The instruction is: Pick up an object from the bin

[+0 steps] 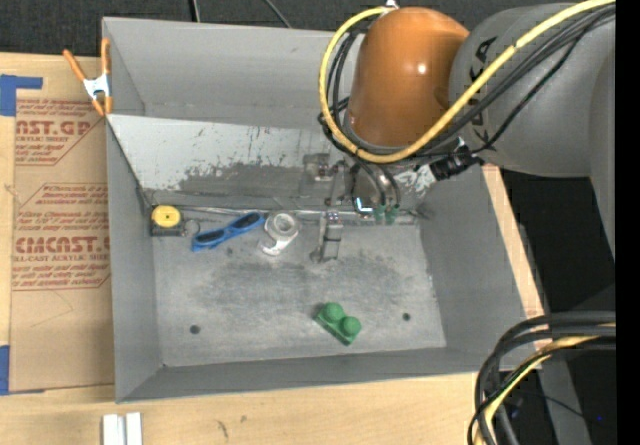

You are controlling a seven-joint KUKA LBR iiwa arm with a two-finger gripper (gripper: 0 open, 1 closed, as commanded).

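My gripper (324, 205) hangs below the orange wrist cover over the back middle of the bin floor. It is open and nothing shows between its fingers. One fingertip (328, 241) stands just right of a small clear tape roll (280, 233), close beside it. Left of the roll lies a blue-handled tool (224, 231), and further left a yellow tape measure (165, 218). A green double-stud brick (338, 323) lies near the front wall, well below the gripper.
The arm and its yellow cables cover the bin's back right corner. Bare floor stretches across the front left and the right of the green brick.
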